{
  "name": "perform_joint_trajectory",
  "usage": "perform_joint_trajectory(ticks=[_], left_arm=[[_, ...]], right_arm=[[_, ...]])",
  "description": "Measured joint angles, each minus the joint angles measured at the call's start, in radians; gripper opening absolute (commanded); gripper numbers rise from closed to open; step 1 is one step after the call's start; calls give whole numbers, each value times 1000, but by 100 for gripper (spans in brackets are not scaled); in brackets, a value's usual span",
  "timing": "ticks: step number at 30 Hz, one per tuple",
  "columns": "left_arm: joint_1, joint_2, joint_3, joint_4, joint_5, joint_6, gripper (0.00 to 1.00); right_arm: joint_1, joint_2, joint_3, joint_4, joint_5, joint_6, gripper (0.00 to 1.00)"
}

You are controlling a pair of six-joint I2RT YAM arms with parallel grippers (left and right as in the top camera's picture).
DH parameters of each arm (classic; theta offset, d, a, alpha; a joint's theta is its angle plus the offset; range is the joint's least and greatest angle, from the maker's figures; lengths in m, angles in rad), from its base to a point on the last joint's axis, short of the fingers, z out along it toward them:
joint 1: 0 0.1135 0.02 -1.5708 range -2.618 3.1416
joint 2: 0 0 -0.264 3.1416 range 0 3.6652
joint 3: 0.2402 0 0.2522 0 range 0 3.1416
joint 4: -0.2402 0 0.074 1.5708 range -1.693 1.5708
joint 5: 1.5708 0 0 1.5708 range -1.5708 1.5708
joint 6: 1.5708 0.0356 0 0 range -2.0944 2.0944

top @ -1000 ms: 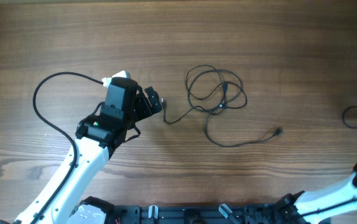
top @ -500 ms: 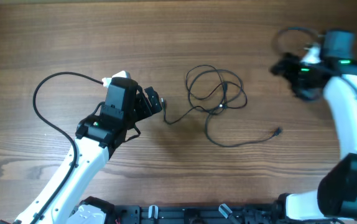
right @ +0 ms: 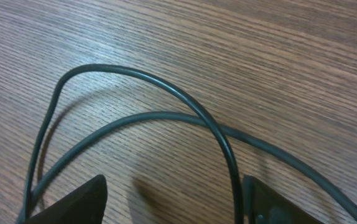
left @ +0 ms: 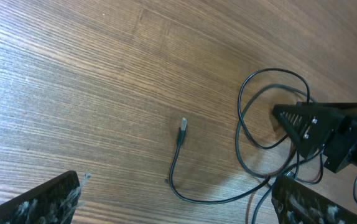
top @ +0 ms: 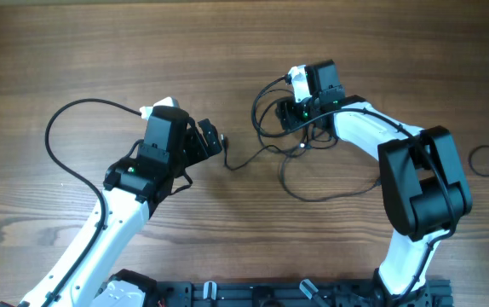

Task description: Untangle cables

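Note:
The cables (top: 321,199) lie as thin dark loops in the middle of the wooden table, with one tail running left to a small plug (top: 227,166). My right gripper (top: 294,119) is down on the upper part of the loops. In the right wrist view its jaws (right: 175,202) stand open, and one curved strand (right: 228,155) runs into the gap close beside the right finger (right: 278,202). My left gripper (top: 215,143) is open just left of the plug (left: 182,126), whose tail (left: 203,200) curves between its fingers (left: 41,202).
The left arm's thick black cable (top: 53,136) arcs over the table at the left. Another thin dark cord loop (top: 487,158) lies at the right edge. The right arm (top: 415,179) covers part of the lower right tail.
The right arm has swung in from the right edge to the cable loops, and its jaws have narrowed. The left arm and the cables have not moved.

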Motion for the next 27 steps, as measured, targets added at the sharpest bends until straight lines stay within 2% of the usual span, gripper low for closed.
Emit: perform_joint_trajectory(ticks=[13, 18, 23, 27], left_arm=[[0, 0, 0, 0, 0, 0, 100], [0, 0, 0, 0, 0, 0, 100], [0, 0, 0, 0, 0, 0, 100], [0, 0, 0, 0, 0, 0, 100]], right_arm=[[2, -31, 55, -164, 4, -391, 100], [-8, -36, 61, -298, -64, -433, 94], [-29, -36, 61, -197, -77, -445, 91], [-29, -36, 62, -231, -63, -454, 83]])
